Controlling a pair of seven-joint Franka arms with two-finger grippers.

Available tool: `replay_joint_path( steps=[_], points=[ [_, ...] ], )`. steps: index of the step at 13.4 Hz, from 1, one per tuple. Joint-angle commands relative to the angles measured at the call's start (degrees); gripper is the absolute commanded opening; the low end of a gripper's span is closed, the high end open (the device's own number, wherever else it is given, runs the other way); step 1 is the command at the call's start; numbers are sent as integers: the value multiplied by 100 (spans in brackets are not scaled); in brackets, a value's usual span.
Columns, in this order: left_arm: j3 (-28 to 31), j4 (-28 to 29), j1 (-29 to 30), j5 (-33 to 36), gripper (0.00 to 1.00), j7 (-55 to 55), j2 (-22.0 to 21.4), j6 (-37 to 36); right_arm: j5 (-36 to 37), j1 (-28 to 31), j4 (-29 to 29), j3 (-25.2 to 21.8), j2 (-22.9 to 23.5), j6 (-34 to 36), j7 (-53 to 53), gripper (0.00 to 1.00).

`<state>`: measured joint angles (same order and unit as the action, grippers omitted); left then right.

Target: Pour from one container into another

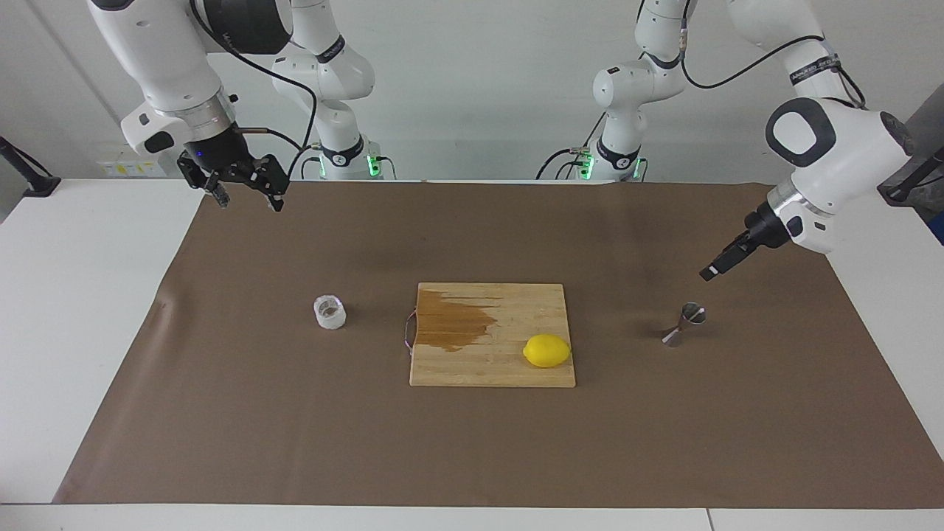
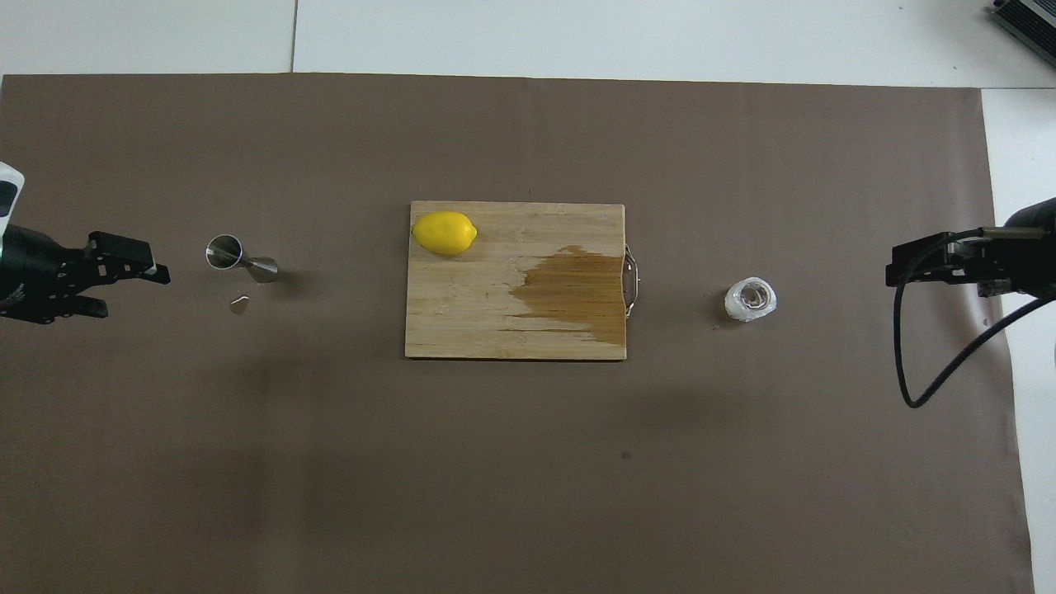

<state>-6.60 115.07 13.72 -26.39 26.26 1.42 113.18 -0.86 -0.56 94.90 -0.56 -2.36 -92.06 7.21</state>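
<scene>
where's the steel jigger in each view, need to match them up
Facing view: the jigger stands on the brown mat toward the picture's right, under the open left gripper.
Overhead view: the jigger is toward the picture's left, beside the left gripper.
Shared landmark: the cutting board with the lemon at its jigger-side end.

A plain white wall [image 1: 472,88] rises past a white table [image 1: 81,295] spread with a brown mat [image 1: 295,442], evenly lit.
</scene>
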Motion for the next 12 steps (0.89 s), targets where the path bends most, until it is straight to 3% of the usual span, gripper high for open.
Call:
replay_joint_path(
  steps=[1,7,12],
  points=[
    [-52,401,245,-707,100,939,-213,300,-108,38,-7,21,-10,48,17,100],
    [-52,876,367,-2438,100,2820,-169,1057,-108,38,-7,21,-10,48,17,100],
    [-52,1200,685,-3940,100,2893,253,1092,-108,38,-7,21,-10,48,17,100]
  ],
)
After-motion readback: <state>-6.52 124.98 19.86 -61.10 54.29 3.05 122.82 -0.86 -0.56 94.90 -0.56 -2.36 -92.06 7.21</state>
